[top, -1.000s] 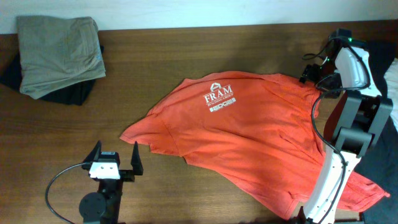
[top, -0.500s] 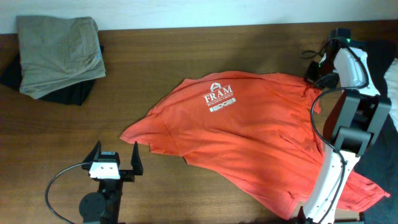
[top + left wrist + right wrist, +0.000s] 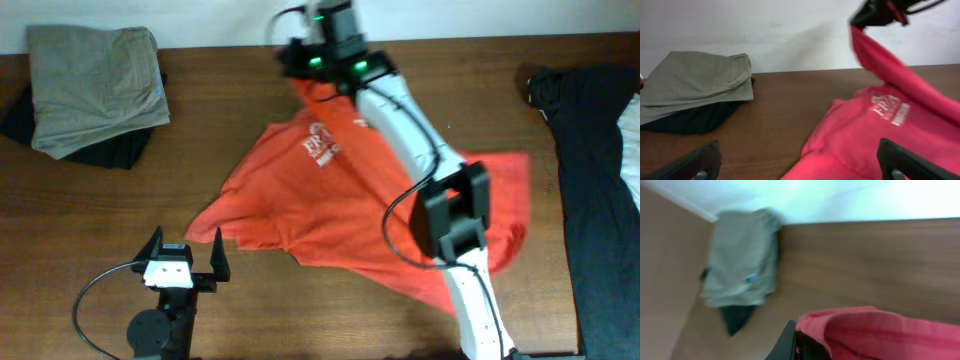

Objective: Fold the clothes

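Note:
The red-orange T-shirt (image 3: 330, 200) lies across the middle of the table, its white lettering (image 3: 318, 150) partly folded under. My right gripper (image 3: 303, 62) is at the back centre, shut on an edge of the shirt and holding it up off the table. The left wrist view shows that lifted fold (image 3: 890, 60) hanging from the right gripper (image 3: 879, 12). In the right wrist view the shirt's hem (image 3: 875, 330) sits pinched beside a dark finger (image 3: 788, 342). My left gripper (image 3: 186, 256) stands open and holds nothing near the front left, just short of the shirt's left corner (image 3: 850, 150).
A folded khaki garment (image 3: 95, 85) lies on a black one (image 3: 115, 150) at the back left, also seen as the khaki garment (image 3: 695, 82) and the same khaki pile (image 3: 742, 260). Another black garment (image 3: 600, 150) covers the table's right edge. Bare wood (image 3: 150, 200) lies between pile and shirt.
My right arm swung from the far right to the back centre, dragging the shirt's right side up and over leftward. The shirt now bunches narrower. The left gripper stayed put.

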{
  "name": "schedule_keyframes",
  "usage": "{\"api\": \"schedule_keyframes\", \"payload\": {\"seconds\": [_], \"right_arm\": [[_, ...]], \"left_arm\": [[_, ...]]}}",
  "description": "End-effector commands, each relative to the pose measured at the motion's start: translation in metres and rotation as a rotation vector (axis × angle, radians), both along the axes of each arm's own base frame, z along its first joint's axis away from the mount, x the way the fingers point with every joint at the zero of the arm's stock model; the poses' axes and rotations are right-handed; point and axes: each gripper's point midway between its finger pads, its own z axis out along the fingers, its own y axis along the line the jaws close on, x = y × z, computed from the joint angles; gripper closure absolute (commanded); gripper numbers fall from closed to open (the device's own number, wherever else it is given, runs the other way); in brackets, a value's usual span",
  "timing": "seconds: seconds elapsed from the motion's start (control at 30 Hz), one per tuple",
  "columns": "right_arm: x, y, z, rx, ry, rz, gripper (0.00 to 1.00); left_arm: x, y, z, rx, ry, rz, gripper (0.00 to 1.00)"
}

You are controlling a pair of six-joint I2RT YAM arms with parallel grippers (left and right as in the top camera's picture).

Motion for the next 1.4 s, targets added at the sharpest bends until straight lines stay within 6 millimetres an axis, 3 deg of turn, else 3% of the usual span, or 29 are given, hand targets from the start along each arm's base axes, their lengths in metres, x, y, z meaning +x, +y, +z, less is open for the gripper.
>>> {"api": "schedule_keyframes", "payload": {"seconds": [0.0, 0.07, 0.13, 0.17, 0.23, 0.27, 0.3, 0.33, 0.37, 0.4, 0.43, 0.5, 0.57, 0.73, 0.8, 0.83, 0.87, 0.9, 0.93, 0.97, 1.0, 1.03, 1.1, 1.13, 1.17, 1.27, 1.37], "right_arm": [[-0.035, 0.056, 0.020, 0.015, -0.058, 0.120, 0.96], [-0.052, 0.075, 0.019, -0.001, -0.072, 0.170, 0.96], [-0.045, 0.066, 0.015, -0.051, -0.083, 0.126, 0.93], [-0.025, 0.031, 0.012, -0.154, -0.091, 0.008, 0.91], [0.001, -0.031, 0.017, -0.271, -0.072, -0.163, 0.78], [0.014, -0.069, 0.023, -0.313, -0.061, -0.250, 0.78], [0.029, -0.121, 0.031, -0.341, -0.041, -0.346, 0.58], [0.035, -0.148, 0.034, -0.344, -0.024, -0.384, 0.25], [0.040, -0.198, 0.031, -0.333, 0.042, -0.426, 0.01], [0.038, -0.224, 0.027, -0.318, 0.095, -0.435, 0.01], [0.031, -0.263, 0.015, -0.297, 0.191, -0.453, 0.01], [0.019, -0.312, 0.005, -0.254, 0.297, -0.476, 0.01], [0.011, -0.337, 0.005, -0.207, 0.314, -0.409, 0.01], [-0.018, -0.374, -0.008, -0.203, 0.433, -0.412, 0.01], [-0.018, -0.369, -0.006, -0.221, 0.397, -0.346, 0.01], [-0.021, -0.351, -0.001, -0.212, 0.339, -0.217, 0.01], [-0.022, -0.356, -0.008, -0.205, 0.413, -0.309, 0.01], [-0.025, -0.365, -0.017, -0.255, 0.464, -0.391, 0.01], [-0.034, -0.390, -0.030, -0.425, 0.511, -0.514, 0.02], [-0.057, -0.439, -0.034, -0.731, 0.575, -0.766, 0.01], [-0.066, -0.447, -0.032, -0.837, 0.582, -0.819, 0.01], [-0.067, -0.445, -0.031, -0.875, 0.575, -0.805, 0.01], [-0.059, -0.398, -0.038, -0.858, 0.512, -0.470, 0.01], [-0.058, -0.360, -0.041, -0.771, 0.456, -0.222, 0.01], [-0.056, -0.342, -0.041, -0.716, 0.422, -0.137, 0.01], [-0.049, -0.345, -0.039, -0.582, 0.519, -0.400, 0.01], [-0.038, -0.357, -0.036, -0.562, 0.499, -0.476, 0.01]], "left_arm": [[0.000, 0.001, -0.002, 0.015, 0.002, 0.004, 0.01], [0.000, 0.001, -0.002, 0.015, 0.002, 0.004, 0.01], [0.000, 0.001, -0.002, 0.015, 0.002, 0.004, 0.01], [0.000, 0.001, -0.002, 0.015, 0.002, 0.004, 0.01], [0.000, 0.001, -0.002, 0.015, 0.002, 0.004, 0.01], [0.000, 0.001, -0.002, 0.015, 0.002, 0.004, 0.01], [0.000, 0.001, -0.002, 0.015, 0.002, 0.004, 0.01], [0.000, 0.001, -0.002, 0.015, 0.002, 0.004, 0.01], [0.000, 0.001, -0.002, 0.015, 0.002, 0.004, 0.01], [0.000, 0.001, -0.002, 0.015, 0.002, 0.004, 0.01], [0.000, 0.001, -0.002, 0.015, 0.002, 0.004, 0.01], [0.000, 0.001, -0.002, 0.015, 0.002, 0.004, 0.01], [0.000, 0.001, -0.002, 0.015, 0.002, 0.004, 0.01], [0.000, 0.001, -0.002, 0.015, 0.002, 0.004, 0.01], [0.000, 0.001, -0.002, 0.015, 0.002, 0.004, 0.01], [0.000, 0.001, -0.002, 0.015, 0.002, 0.004, 0.01], [0.000, 0.001, -0.002, 0.015, 0.002, 0.004, 0.01], [0.000, 0.001, -0.002, 0.015, 0.002, 0.004, 0.01], [0.000, 0.001, -0.002, 0.015, 0.002, 0.004, 0.01], [0.000, 0.001, -0.002, 0.015, 0.002, 0.004, 0.01], [0.000, 0.001, -0.002, 0.015, 0.002, 0.004, 0.01], [0.000, 0.001, -0.002, 0.015, 0.002, 0.004, 0.01], [0.000, 0.001, -0.002, 0.015, 0.002, 0.004, 0.01], [0.000, 0.001, -0.002, 0.015, 0.002, 0.004, 0.01], [0.000, 0.001, -0.002, 0.015, 0.002, 0.004, 0.01], [0.000, 0.001, -0.002, 0.015, 0.002, 0.004, 0.01], [0.000, 0.001, -0.002, 0.015, 0.002, 0.004, 0.01]]}}
